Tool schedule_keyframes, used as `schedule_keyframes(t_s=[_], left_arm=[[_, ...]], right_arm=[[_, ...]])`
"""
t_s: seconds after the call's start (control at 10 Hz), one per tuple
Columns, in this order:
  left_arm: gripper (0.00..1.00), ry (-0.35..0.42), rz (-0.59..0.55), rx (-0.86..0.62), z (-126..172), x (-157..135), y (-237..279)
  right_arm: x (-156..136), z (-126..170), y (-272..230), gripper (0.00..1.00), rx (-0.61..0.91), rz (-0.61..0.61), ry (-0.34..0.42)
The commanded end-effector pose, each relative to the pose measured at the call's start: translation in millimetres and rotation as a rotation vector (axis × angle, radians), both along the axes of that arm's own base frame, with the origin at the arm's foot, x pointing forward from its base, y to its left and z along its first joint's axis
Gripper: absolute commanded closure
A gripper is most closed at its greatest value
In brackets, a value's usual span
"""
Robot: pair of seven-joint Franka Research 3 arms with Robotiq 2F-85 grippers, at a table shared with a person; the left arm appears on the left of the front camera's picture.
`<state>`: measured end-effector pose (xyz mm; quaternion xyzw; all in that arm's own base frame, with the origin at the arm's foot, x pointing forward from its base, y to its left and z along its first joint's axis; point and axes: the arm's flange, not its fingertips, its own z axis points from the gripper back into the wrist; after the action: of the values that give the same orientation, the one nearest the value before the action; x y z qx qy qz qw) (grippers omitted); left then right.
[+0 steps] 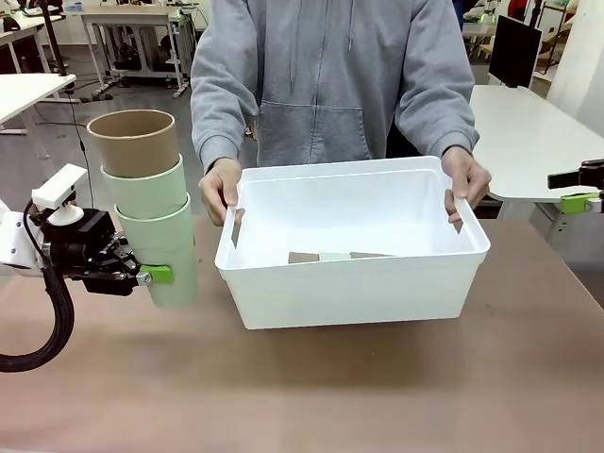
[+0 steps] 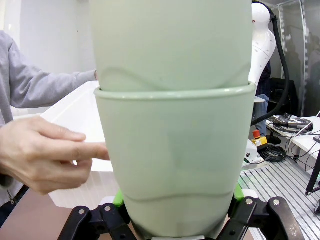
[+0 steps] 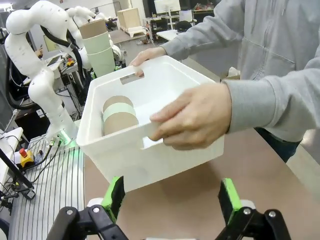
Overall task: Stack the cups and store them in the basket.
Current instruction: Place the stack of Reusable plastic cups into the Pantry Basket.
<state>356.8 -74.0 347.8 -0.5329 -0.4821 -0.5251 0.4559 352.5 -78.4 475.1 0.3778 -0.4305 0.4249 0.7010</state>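
My left gripper (image 1: pixel 154 276) is shut on the bottom cup of an upright stack (image 1: pixel 146 203): two mint green cups with a tan one on top, left of the basket. In the left wrist view the lower mint cup (image 2: pixel 175 165) sits between the green-padded fingers. The white basket (image 1: pixel 359 293) is held up above mid-table, with a person's hands on both of its short ends. A second stack (image 1: pixel 326 256), tan, mint and tan, lies on its side in the basket (image 3: pixel 150 165) and shows as a lying stack (image 3: pixel 119 114) in the right wrist view. My right gripper (image 3: pixel 172 200) is open and holds nothing.
The person stands at the far side in a grey hoodie, one hand (image 1: pixel 220 192) on the basket's left end, the other hand (image 1: pixel 469 179) on its right. My right gripper (image 1: pixel 578 200) hangs at the right edge. The brown tabletop (image 1: pixel 311 387) lies bare in front of the basket.
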Motion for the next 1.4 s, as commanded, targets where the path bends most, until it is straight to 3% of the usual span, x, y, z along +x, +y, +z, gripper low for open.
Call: schedule_keyframes(t_s=[0.0,0.9,1.3], left_arm=[[0.16,-0.012,0.000,-0.009,4.6,-0.4,0.9],[0.16,0.000,0.000,0.000,0.0,0.0,0.0],[0.16,-0.025,0.074,0.179,114.6,1.1,-28.2]], right_arm=[[-0.2,4.8,-0.3,0.00,0.010,-0.001,0.008],[-0.2,4.8,-0.3,0.00,0.010,-0.001,0.008],[-0.2,4.8,-0.3,0.00,0.010,-0.001,0.008]])
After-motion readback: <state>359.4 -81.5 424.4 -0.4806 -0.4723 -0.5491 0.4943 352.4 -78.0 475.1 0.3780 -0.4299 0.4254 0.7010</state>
